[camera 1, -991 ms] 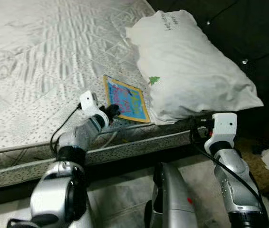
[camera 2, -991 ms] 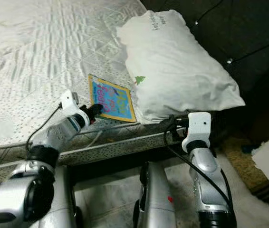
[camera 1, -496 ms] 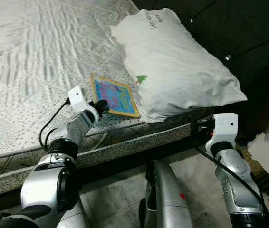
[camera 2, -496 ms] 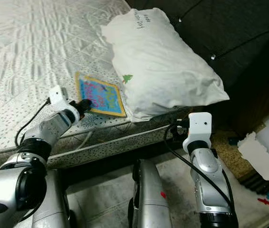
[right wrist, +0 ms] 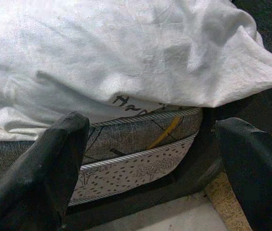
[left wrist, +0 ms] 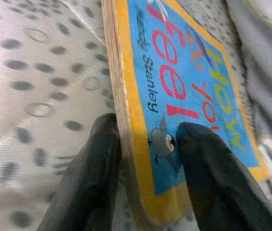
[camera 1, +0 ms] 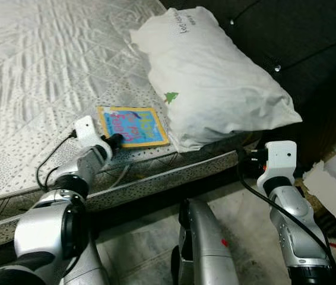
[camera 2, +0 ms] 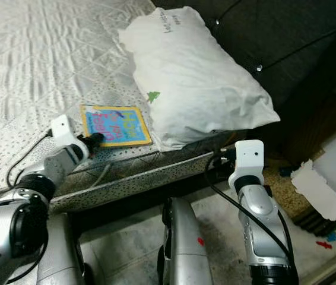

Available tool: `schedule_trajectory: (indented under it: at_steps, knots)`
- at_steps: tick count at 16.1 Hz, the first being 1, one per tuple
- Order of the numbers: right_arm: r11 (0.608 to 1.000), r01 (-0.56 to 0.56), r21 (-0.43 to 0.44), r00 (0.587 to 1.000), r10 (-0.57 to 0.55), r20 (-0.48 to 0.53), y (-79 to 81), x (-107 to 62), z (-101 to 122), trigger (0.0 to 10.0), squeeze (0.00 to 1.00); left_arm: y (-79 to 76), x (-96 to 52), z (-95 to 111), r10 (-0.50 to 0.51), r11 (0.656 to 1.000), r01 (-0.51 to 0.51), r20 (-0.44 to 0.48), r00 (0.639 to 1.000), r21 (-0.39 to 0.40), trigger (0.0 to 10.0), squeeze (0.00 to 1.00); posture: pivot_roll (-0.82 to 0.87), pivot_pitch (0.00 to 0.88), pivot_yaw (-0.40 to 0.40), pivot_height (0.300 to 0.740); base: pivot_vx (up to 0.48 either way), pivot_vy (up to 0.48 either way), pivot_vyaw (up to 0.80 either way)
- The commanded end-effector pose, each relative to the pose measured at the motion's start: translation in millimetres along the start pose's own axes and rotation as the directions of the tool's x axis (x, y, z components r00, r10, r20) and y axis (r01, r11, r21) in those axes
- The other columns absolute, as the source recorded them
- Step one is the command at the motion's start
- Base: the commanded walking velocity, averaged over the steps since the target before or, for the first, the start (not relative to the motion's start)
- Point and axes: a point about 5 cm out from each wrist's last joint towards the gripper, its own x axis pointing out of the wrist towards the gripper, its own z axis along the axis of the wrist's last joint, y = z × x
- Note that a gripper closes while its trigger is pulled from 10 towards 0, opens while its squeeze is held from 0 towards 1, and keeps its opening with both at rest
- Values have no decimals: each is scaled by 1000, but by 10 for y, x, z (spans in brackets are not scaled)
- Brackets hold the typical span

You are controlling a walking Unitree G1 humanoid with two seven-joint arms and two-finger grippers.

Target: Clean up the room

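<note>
A blue picture book with a yellow border point(camera 1: 133, 125) point(left wrist: 184, 82) lies flat on the white mattress point(camera 1: 37, 77) close to its near edge. My left gripper point(camera 1: 113, 141) point(left wrist: 148, 149) is shut on the book's near corner, one black finger point(left wrist: 90, 178) under it and one on the cover. A big white pillow point(camera 1: 209, 77) point(right wrist: 126, 53) rests just right of the book, overhanging the mattress corner. My right gripper point(right wrist: 150, 163) is open, held off the bed's side below the pillow, with nothing between its fingers point(right wrist: 40, 168).
A dark tufted headboard point(camera 1: 287, 35) stands behind the pillow. On the floor at the right lie a white sheet of paper point(camera 1: 328, 193) and a brown mat point(camera 2: 287, 184). The mattress's patterned side point(right wrist: 141, 168) runs in front of me.
The whole picture has shifted as the camera moved. The left gripper has turned the book so it lies squarer to the bed's edge. The right arm has kept its place.
</note>
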Motion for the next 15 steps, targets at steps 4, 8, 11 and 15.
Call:
schedule_trajectory:
  at_steps: [4, 8, 11, 15]
  knots:
    - [1000, -11, 5, 1000, 11, 8, 40, 46, 25, 10000, 0, 46, -6, 86, 39, 996, -40, 17, 999, 81, 10000, 1000, -99, 77, -122, 510, 0, 0, 0]
    - [999, -32, 28, 999, 31, 24, 133, 126, 51, 10000, 0, 39, -3, 58, 26, 985, -28, 15, 1000, 168, 10000, 1000, -72, 56, -110, 510, 0, 0, 0]
    - [999, -32, 28, 999, 31, 24, 133, 126, 51, 10000, 0, 39, -3, 58, 26, 985, -28, 15, 1000, 168, 10000, 1000, -72, 56, -110, 510, 0, 0, 0]
    - [999, -32, 28, 999, 31, 24, 133, 126, 51, 10000, 0, 39, -3, 58, 26, 985, -28, 15, 1000, 168, 10000, 1000, -72, 56, -110, 510, 0, 0, 0]
